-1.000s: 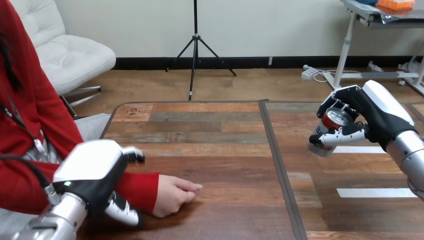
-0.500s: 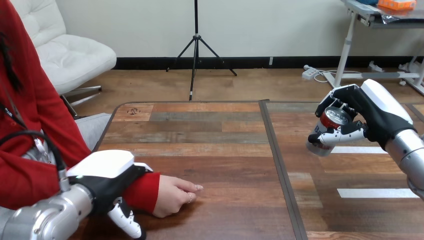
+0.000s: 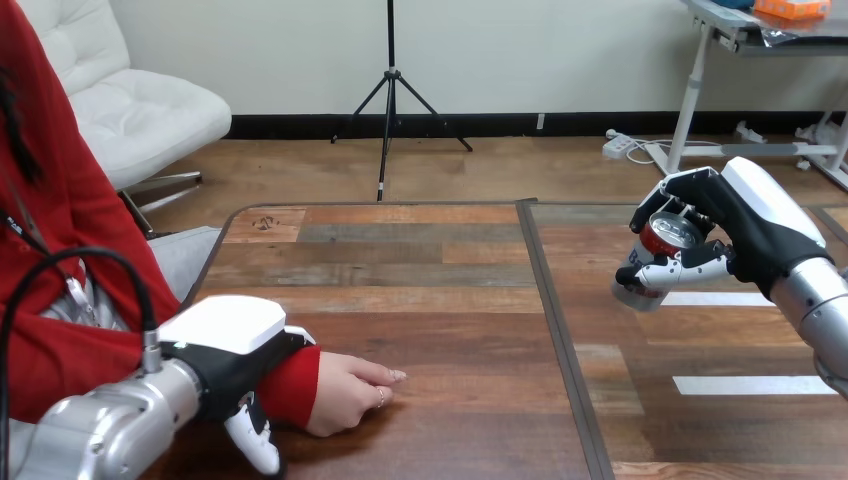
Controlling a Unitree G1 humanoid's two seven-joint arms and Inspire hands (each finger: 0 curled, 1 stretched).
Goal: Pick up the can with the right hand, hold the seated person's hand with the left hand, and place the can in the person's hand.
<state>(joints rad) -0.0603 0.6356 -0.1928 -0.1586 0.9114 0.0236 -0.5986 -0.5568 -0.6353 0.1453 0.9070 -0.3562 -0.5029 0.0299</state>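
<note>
Nearest, at the lower left, the robot's left hand (image 3: pixel 232 352) lies over the person's red sleeve (image 3: pixel 290 385) at the wrist, its white-shelled back upward, black fingers curled over the far side of the sleeve and the white-tipped thumb hooked down on the near side, so the wrist is clasped between them. Just beyond the cuff the person's hand (image 3: pixel 350 392) rests on the table (image 3: pixel 430 290), knuckles up and fingers loosely folded. The table is a top of wooden planks in mixed browns and greys, with a dark seam (image 3: pixel 560 340) running front to back and two white strips (image 3: pixel 750 385) on its right part. Farther off at the right, the right hand (image 3: pixel 735 240) is wrapped round the can (image 3: pixel 665 245), a small metal cylinder with a red side, held clear above the table and tilted so its silver top faces the camera; what is inside cannot be told.
</note>
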